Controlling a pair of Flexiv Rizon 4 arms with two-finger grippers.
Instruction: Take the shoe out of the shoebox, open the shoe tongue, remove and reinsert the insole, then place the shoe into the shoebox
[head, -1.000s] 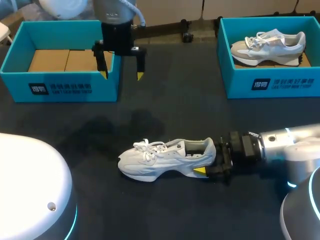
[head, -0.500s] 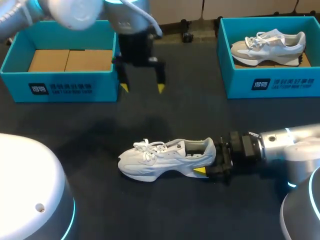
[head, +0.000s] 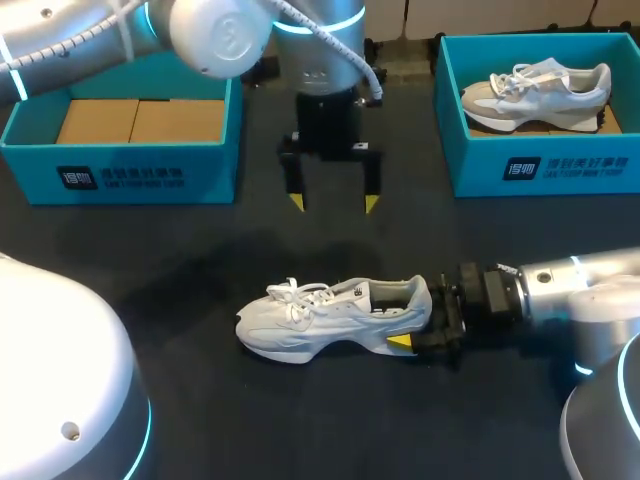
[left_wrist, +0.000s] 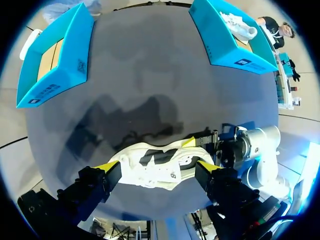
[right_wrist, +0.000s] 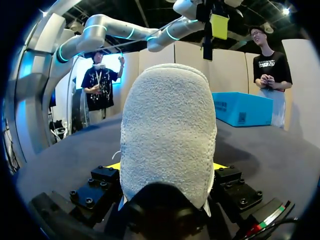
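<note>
A white sneaker (head: 320, 315) lies on its sole on the dark table, toe pointing left, tongue and laces up. My right gripper (head: 420, 322) is shut on its heel from the right. In the right wrist view the padded heel (right_wrist: 167, 135) fills the space between the yellow tips of that gripper (right_wrist: 167, 167). My left gripper (head: 333, 203) hangs open in the air behind the shoe, fingers pointing down and holding nothing. From the left wrist the sneaker (left_wrist: 150, 167) shows below, between the spread tips of the left gripper (left_wrist: 156, 169), without contact.
A teal shoebox (head: 120, 175) with a bare cardboard floor stands at the back left. A second teal shoebox (head: 545, 165) at the back right holds another pale sneaker (head: 535, 92). Both boxes (left_wrist: 55, 60) (left_wrist: 227, 37) also appear in the left wrist view.
My left arm has swung right and nearer, from the left box's corner to a spot behind the shoe, its fingers still open. The right gripper and the shoe have stayed put.
</note>
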